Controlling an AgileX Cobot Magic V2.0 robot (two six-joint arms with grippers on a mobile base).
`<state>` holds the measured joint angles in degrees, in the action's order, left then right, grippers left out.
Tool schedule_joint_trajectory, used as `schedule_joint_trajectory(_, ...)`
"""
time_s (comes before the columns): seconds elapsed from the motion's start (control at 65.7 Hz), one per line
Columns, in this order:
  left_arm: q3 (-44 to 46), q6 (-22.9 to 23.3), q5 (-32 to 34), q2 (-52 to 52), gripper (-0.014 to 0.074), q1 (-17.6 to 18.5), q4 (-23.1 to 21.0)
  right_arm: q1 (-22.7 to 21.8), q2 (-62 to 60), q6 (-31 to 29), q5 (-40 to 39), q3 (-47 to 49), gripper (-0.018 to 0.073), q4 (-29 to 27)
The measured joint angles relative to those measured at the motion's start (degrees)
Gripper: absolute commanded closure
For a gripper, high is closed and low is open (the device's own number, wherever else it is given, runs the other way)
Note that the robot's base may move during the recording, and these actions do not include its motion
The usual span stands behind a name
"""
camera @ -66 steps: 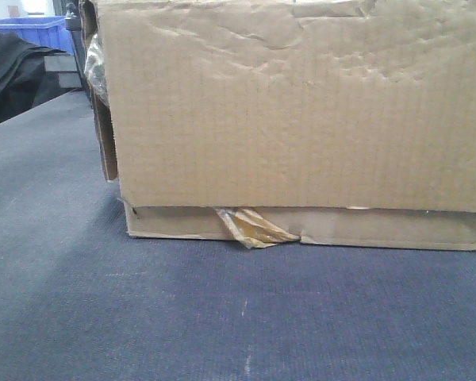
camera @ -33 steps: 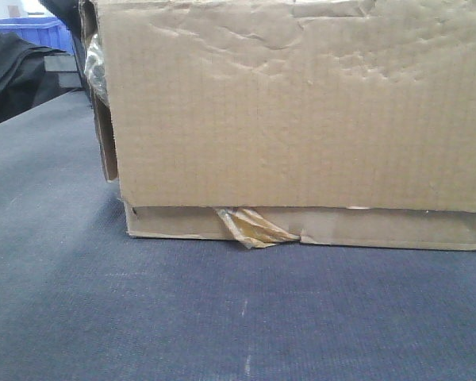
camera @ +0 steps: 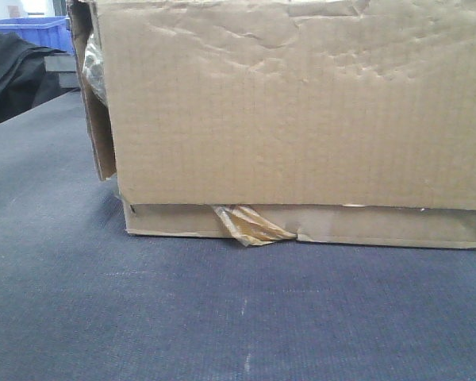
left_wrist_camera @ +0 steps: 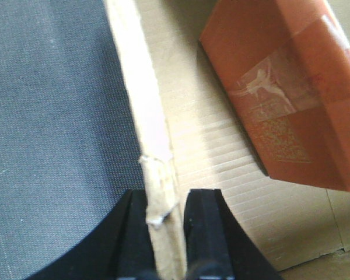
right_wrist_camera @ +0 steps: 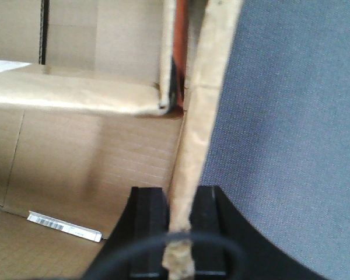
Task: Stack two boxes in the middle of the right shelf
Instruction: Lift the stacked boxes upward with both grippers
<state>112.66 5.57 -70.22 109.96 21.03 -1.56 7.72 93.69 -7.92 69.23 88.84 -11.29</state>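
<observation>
Plain dented box [camera: 301, 111] fills the front view, sitting flat on the dark table [camera: 143, 317]. Inside it, upper right of the left wrist view, there's an orange carton [left_wrist_camera: 291, 99]. Bottom centre of each wrist view, left gripper [left_wrist_camera: 166, 227] pinches a box wall and right gripper [right_wrist_camera: 181, 224] pinches one too. Tape [camera: 250, 226] peels at the bottom seam.

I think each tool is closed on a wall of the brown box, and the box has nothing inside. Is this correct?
Only the last part is wrong. The left tool and right tool do clamp walls of the brown box, but the left wrist view shows an orange package lying inside it.
</observation>
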Motion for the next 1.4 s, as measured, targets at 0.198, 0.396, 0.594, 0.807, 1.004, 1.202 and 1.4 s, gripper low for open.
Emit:
schedule_joint_trajectory(0.198, -0.36, 0.36, -0.49, -2.24, 0.0708, 0.0, 0.12, 0.0, -2.47, 0.0, -0.34, -0.59, 0.0711, -0.22)
schedule_joint_trajectory(0.396, -0.36, 1.13, -0.37, -8.25, 0.0708, 0.0, 0.48, 0.0, -8.43, 0.0, -3.01, -0.59, 0.0711, -0.45)
schedule_joint_trajectory(0.594, -0.36, 2.19, -0.24, -14.4, 0.0708, 0.0, 0.7, 0.25, -12.45, 0.0, -3.31, 3.36, 0.0711, -0.71)
schedule_joint_trajectory(0.807, -0.36, 2.93, 1.95, -20.34, 0.0708, 0.0, 0.7, 0.36, -14.02, 0.0, -2.08, 12.36, 0.0711, -0.8)
schedule_joint_trajectory(1.004, -0.36, 3.28, 5.74, -24.29, 0.0708, 0.0, 0.59, 0.36, -14.62, -0.1, -1.38, 17.91, 0.0711, -1.27)
schedule_joint_trajectory(1.202, -0.36, 3.36, 6.37, -24.84, 0.0708, 0.0, 0.48, 0.36, -14.72, -0.23, -1.24, 18.31, 0.0711, -1.38)
schedule_joint_trajectory(1.4, -0.36, 3.36, 6.82, -24.84, 0.0708, 0.0, 0.38, 0.36, -14.72, -0.23, -1.24, 18.31, 0.0711, -1.38)
